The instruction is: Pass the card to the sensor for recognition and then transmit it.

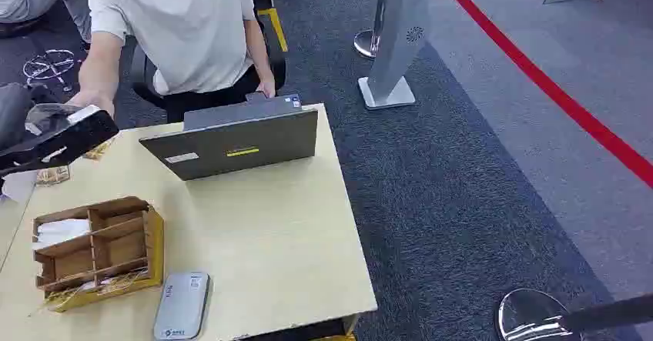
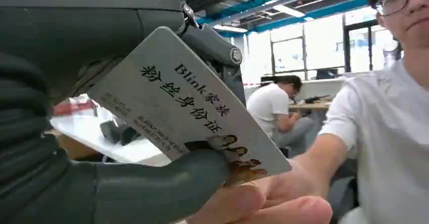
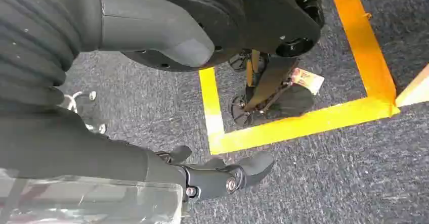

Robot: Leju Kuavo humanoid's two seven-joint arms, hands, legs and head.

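Handing over: card (image 2: 187, 107) pinched in left hand (image 2: 101, 133), far-left above table (image 1: 277, 241)
Receiver: person's hand (image 2: 273, 204) touching card underneath
Next: release once taken
Right hand (image 3: 222, 176): hanging empty, fingers loosely apart

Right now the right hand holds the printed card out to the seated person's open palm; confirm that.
Wrong on one count: the left hand holds the printed card, not the right. The left wrist view shows it pinched above the seated person's open palm.
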